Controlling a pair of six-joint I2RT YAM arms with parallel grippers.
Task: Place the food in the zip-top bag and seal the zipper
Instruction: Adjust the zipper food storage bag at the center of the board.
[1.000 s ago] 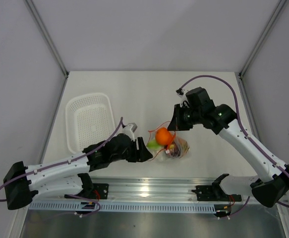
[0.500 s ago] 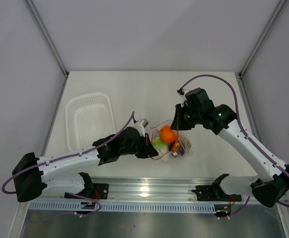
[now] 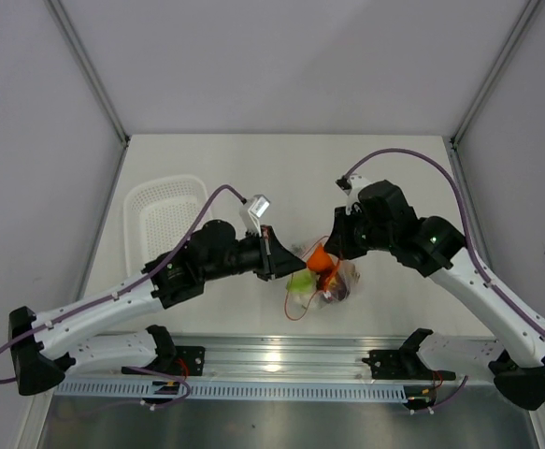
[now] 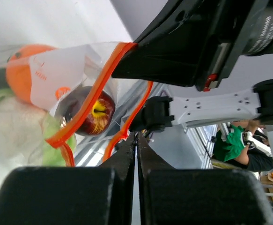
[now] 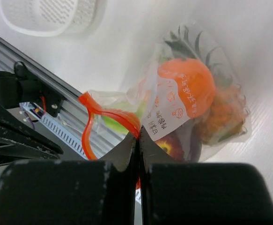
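Clenching the zipper [image 5: 109, 114], right fingers [image 5: 122, 152], food [image 5: 192, 77] blurred behind crumpled bag [image 5: 171, 117]

One zip-top bag [image 3: 339, 278] holds four food pieces: one round orange fruit [image 5: 187, 86], one pineapple [image 5: 220, 115], one pale green vegetable [image 3: 301, 280], one dark red piece [image 4: 92, 117]. One white mesh basket [image 3: 164, 224]. Two grippers: left gripper [image 4: 136, 140], right gripper [image 5: 138, 139].

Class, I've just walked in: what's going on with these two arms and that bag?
Only the right arm holds the zip-top bag, which already contains the food. The right gripper has its jaws shut on the zipper; the left gripper, also shut, holds nothing. The mouth gapes open, so the seal is not yet made.
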